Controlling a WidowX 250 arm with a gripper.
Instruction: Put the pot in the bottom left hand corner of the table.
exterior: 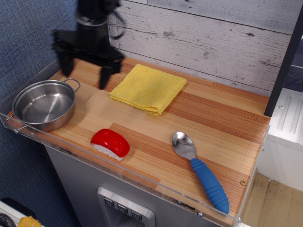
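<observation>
The pot sits in the near left corner of the table, upright and empty, its near wire handle right at the clear rim and its far handle pointing toward the back wall. By that placement the task looks done, so the risks now lie in what the arm does around it. Going down in size: the table itself ends at the blue wall on the left and at that rim on the front, and a nudge to the pot toward the rim could tip it against the acrylic or lift it over. The gripper hangs above the back left of the table, clear of the pot, its 2 fingers wide apart and holding nothing; a low sweep forward and left could catch the pot's far handle and drag it out of the corner. The cloth lies just right of the gripper, folded flat; a finger brushing it could bunch it or pull it along. The spoon lies well apart on the right and seems safe from any move near the corner. The sushi rests near the front edge, right of the pot, and is light enough to roll if bumped.
</observation>
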